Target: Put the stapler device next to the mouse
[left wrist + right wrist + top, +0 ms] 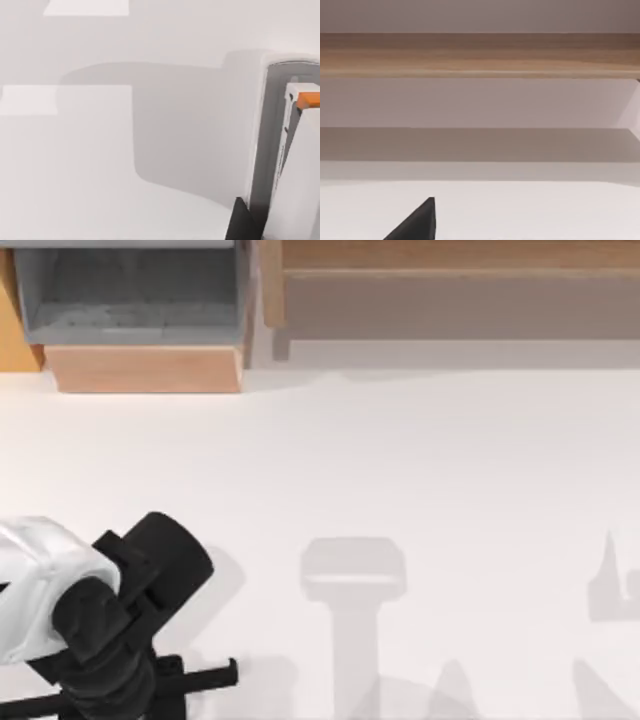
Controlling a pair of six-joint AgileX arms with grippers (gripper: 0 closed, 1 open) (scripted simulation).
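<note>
Evidently the carrying step: stapler close by the left gripper, hold unconfirmed

The left gripper (215,674), matte black on a glossy white-shelled arm, sits over the bench's near left corner. In the left wrist view a long white and grey stapler device (295,170) stands right against one dark fingertip (241,222). It has a flat, hard-looking plastic body with squared edges, a grey recessed channel along its side and a small orange block (308,100) at the far end. I cannot tell whether the gripper is clamped on it or merely alongside it, since the contact itself is not visible.

My reading is that the stapler is being handled at that corner and placing is not yet done. The next move calls for confirming a firm hold on the smooth casing, then travelling across the plain white bench (420,460) to set the stapler down beside the mouse without nudging it.

The right gripper (417,222) is parked, facing a pale wooden shelf rail (480,55) with a fine lengthwise grain. I cannot tell how its grip stands either.

At the bench's far left corner is a grey open box framed in light wood (140,310); its inside looks dull and slightly mottled.
</note>
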